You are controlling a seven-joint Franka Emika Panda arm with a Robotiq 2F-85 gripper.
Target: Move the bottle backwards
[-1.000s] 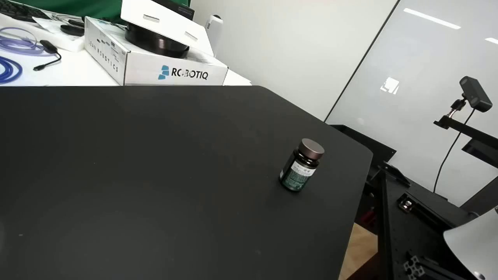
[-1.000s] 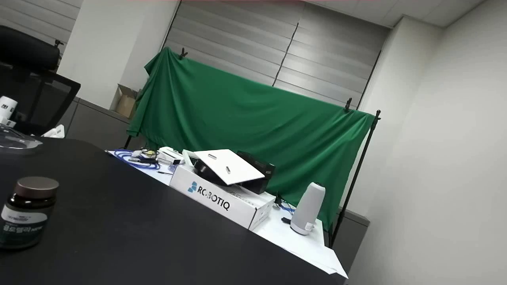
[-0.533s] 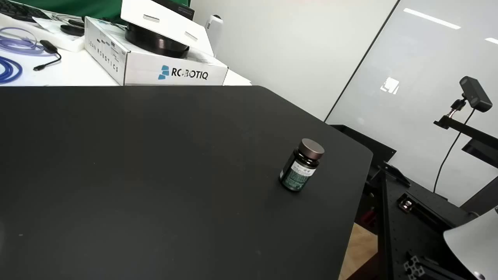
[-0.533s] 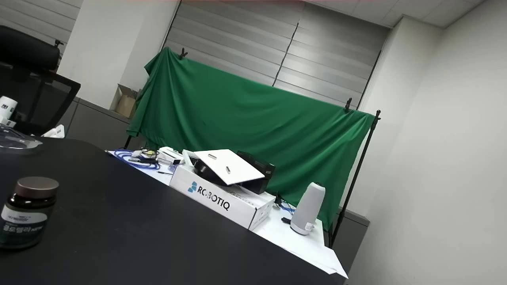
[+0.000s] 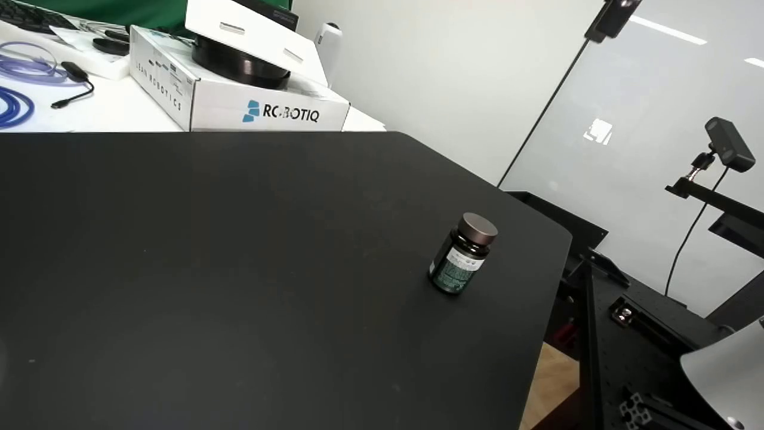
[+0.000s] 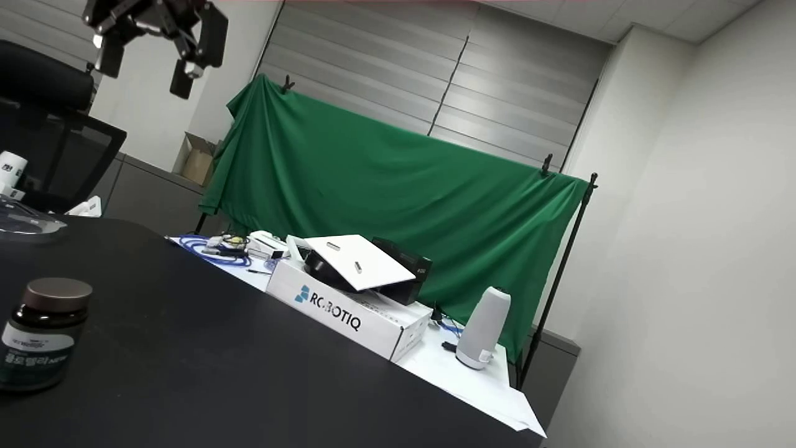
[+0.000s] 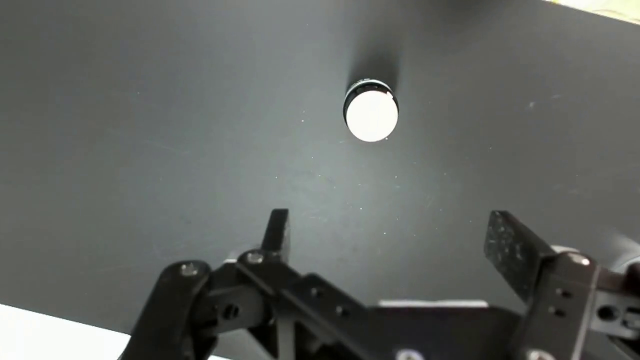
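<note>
The bottle stands upright on the dark table [image 5: 239, 269]. It is small and squat, with a brown cap and a green label with a white band, and it shows in both exterior views [image 5: 461, 257] [image 6: 41, 342]. In the wrist view I see the bottle [image 7: 371, 115] from above, its cap glaring white. My gripper [image 7: 390, 217] is open and empty; the bottle lies ahead of the fingers, not between them. In an exterior view the gripper [image 6: 146, 71] hangs high above the table. In an exterior view only a fingertip of the gripper [image 5: 613, 22] shows at the top edge.
A white Robotiq box [image 5: 268, 107] with a tilted white panel [image 5: 256, 36] stands on a white table beyond the dark one. Clear plastic packaging [image 6: 28, 223] lies at the table's left in an exterior view. The bottle stands near a table edge [image 5: 537, 352].
My gripper has come into both exterior views at the top; it was out of sight in the earlier frames. The bottle has not moved.
</note>
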